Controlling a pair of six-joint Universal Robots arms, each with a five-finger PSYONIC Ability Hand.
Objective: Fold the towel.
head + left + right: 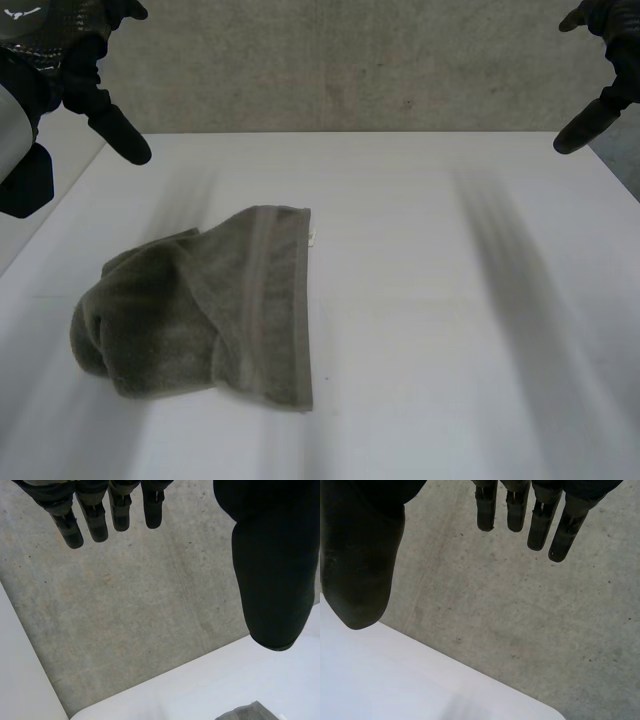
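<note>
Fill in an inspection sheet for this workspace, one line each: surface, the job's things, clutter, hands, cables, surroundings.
Surface: white table, bare apart from the cloth.
Job's things: one grey-green towel, loosely bunched and rounded at one end, with a banded edge along the other; it lies on the left arm's side of the table and is not neatly folded.
Clutter: nothing seen.
Hands: left hand hovers over the table's far left corner, fingers straight, holding nothing; right hand hovers over the far right corner, fingers straight, holding nothing. Neither touches the towel.
Cables: nothing seen.
Surroundings: grey concrete wall beyond the table's far edge.
</note>
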